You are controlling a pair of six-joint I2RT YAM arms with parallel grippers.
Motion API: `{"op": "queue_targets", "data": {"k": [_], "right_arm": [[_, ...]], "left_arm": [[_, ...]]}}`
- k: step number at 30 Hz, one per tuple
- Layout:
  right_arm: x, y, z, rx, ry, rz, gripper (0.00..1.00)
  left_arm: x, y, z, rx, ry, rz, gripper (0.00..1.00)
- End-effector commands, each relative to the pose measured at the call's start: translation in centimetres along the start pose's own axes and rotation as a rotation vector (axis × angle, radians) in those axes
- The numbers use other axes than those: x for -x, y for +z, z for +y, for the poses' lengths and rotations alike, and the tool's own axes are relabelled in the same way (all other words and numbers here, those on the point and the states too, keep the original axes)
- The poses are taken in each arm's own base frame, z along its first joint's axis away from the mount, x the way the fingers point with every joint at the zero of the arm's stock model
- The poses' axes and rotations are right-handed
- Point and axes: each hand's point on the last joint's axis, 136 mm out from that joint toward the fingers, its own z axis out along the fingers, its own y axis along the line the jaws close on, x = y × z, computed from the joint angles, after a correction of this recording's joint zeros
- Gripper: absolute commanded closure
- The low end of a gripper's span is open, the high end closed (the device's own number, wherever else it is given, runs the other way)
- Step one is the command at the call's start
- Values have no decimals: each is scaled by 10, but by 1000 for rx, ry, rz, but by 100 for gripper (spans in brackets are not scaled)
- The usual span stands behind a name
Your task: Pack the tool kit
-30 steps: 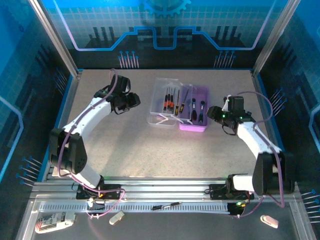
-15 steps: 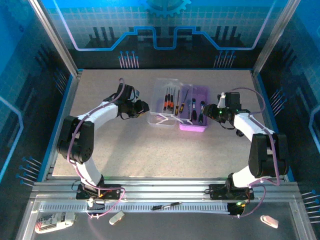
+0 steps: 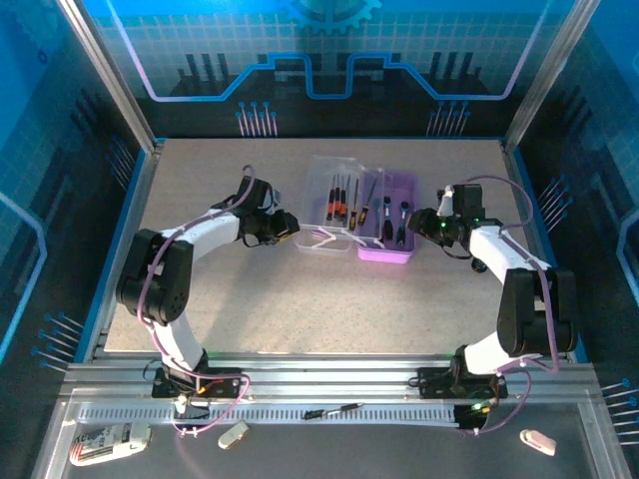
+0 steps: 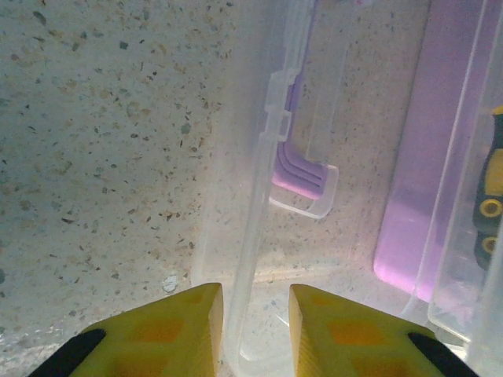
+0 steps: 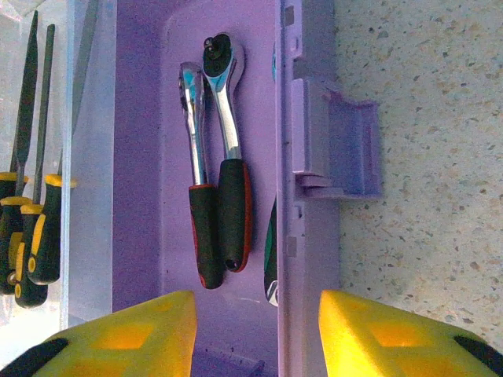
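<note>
The tool kit lies open mid-table, its clear lid to the left of its purple base. Yellow-handled screwdrivers lie on the lid side, and two ratchets rest in the base. My left gripper is at the lid's left edge. In its wrist view the left gripper is open, its fingers either side of the lid rim, with a gap on the right. My right gripper is open astride the base's right wall, touching nothing, just below the latch.
The purple handle lies under the clear lid. A loose screwdriver and white objects sit on the front ledge. Blue walls and metal posts ring the table.
My left gripper has moved right and come to the lid's left edge. My right gripper has stayed close to the base's right wall. Both pairs of jaws have narrowed a little.
</note>
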Motion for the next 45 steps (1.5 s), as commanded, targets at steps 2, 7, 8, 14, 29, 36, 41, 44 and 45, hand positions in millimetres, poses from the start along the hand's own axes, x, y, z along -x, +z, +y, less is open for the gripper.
{"op": "queue_targets", "data": {"k": [2, 7, 8, 14, 29, 36, 41, 44, 45], "right_arm": [[-3, 0, 1, 28, 16, 22, 55], [-19, 5, -8, 20, 42, 47, 57], [-20, 5, -8, 22, 44, 50, 57], [-18, 5, -6, 29, 52, 54, 57], [7, -11, 3, 62, 72, 10, 57], [-13, 13, 5, 68, 83, 76, 64], [-46, 38, 6, 13, 34, 137, 66], [-60, 50, 13, 23, 29, 176, 66], [-65, 54, 17, 27, 22, 189, 67]], "left_arm": [[-5, 13, -4, -31, 54, 49, 71], [-8, 17, 3, 16, 94, 69, 77], [-8, 17, 6, 27, 95, 66, 79], [-8, 15, 16, 92, 107, 53, 97], [-29, -45, 27, 210, 161, -20, 100], [-28, -81, 38, 338, 211, -66, 100], [-22, -104, 37, 411, 231, -83, 100], [-18, -116, 30, 409, 254, -100, 100], [-17, -120, 28, 412, 260, -107, 100]]}}
